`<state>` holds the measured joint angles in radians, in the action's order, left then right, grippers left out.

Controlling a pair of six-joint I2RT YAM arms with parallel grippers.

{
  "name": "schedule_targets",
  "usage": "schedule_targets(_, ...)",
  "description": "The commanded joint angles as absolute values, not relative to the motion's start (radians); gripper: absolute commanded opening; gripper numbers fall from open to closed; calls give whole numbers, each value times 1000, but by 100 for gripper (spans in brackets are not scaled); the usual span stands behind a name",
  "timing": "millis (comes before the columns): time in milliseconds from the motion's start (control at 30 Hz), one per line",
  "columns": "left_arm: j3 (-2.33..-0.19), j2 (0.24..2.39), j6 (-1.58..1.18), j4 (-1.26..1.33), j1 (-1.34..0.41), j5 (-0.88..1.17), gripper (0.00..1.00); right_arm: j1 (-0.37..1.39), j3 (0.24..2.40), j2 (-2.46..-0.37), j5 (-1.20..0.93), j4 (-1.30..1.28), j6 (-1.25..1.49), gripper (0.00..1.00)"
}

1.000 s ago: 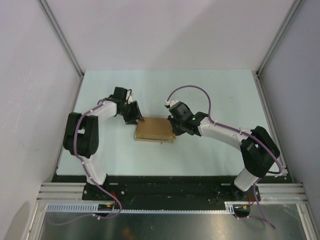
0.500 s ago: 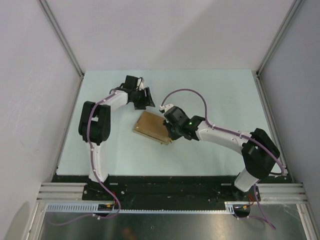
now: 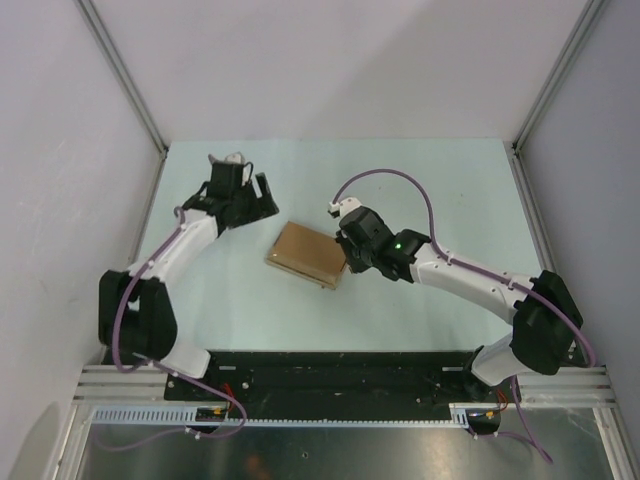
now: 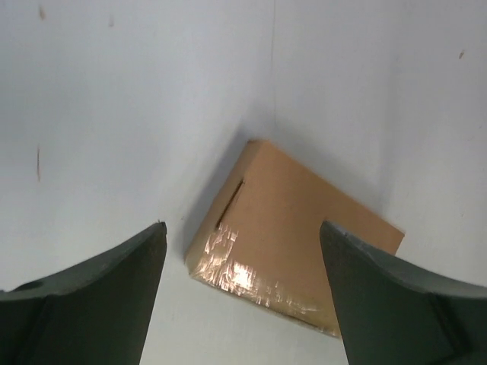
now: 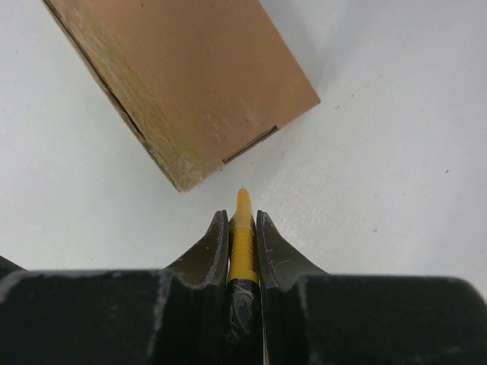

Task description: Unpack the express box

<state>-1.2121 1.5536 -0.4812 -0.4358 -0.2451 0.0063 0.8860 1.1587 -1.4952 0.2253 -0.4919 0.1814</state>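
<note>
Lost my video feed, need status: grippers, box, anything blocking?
Left gripper open, clear of the express box. Right gripper shut on yellow utility knife, tip just short of its corner. Box closed, flat on table. Nothing in the way.

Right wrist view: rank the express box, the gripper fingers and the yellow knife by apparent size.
1. right gripper fingers, which look bigger because they are so near the camera
2. express box
3. yellow knife, only a thin strip showing between the fingers

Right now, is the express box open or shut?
Shut. The express box lies flat, lid down; clear tape shines along one edge, and nothing of its inside shows.
</note>
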Motion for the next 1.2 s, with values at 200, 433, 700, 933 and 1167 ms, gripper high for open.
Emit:
schedule_targets(200, -954, 1502, -693, -460, -264, 187, 84, 831, 1189, -1467, 204, -312, 129, 0)
schedule_targets(433, -929, 1612, -762, -286, -275, 284, 75, 819, 1189, -1468, 172, -255, 132, 0)
schedule_targets(700, -1086, 1798, -640, -232, -276, 307, 56, 828, 1189, -1485, 121, -216, 104, 0)
schedule_targets(933, -1285, 1972, -519, -193, -278, 395, 55, 867, 1190, -1571, 58, -29, 83, 0)
schedule_targets(1167, -1321, 2028, -520, -192, -282, 443, 58, 870, 1273, -1712, 89, 63, 112, 0)
